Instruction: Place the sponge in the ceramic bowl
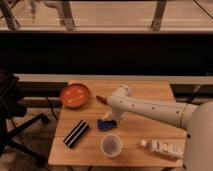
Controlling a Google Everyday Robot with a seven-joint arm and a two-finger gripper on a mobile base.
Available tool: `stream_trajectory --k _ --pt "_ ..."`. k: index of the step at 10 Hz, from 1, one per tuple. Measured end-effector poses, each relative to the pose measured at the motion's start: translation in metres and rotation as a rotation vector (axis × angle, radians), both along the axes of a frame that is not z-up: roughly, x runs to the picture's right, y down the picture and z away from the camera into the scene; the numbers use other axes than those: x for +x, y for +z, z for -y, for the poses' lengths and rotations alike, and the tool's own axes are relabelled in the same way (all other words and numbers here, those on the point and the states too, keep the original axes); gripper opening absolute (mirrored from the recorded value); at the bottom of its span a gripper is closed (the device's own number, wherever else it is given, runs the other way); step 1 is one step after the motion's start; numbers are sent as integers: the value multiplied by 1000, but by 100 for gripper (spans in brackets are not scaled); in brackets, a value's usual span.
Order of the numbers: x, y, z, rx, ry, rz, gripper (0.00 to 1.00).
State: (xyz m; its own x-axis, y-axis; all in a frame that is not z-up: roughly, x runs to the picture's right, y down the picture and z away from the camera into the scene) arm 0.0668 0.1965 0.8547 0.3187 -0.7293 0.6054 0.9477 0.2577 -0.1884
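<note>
The sponge (105,125) is the blue patch you see on the worktop (150,95). The pincer (108,118) comes down onto its top, so only its lower part shows. The arm's white wrist covers the pincer from above. You cannot tell whether it is open or closed, or whether it grips the sponge or only touches it.

Working outward from the sponge:
- The translucent cup (111,145) stands just below it, toward the near edge.
- The black block with the white stripe (76,133) lies to its lower left, apart from it.
- The ceramic bowl (75,95) sits up and to the left of the sponge, well apart, near the worktop's far left corner.
- A clear bottle with a pale label (165,148) lies far to the lower right, its markings too small to read.
- The robot's body (200,135) is cut off at the right border.
- A dark chair (10,107) is half cut off at the left.
</note>
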Motion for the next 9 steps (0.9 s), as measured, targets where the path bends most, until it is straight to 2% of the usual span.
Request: stream_trajectory --k 2,4,5,9 --pt "4 -4 2 -1 25 24 3" --pt "8 -21 16 17 113 114 5" --pt "6 -37 30 29 154 171 10" --pt "-1 -99 84 80 268 359 10"
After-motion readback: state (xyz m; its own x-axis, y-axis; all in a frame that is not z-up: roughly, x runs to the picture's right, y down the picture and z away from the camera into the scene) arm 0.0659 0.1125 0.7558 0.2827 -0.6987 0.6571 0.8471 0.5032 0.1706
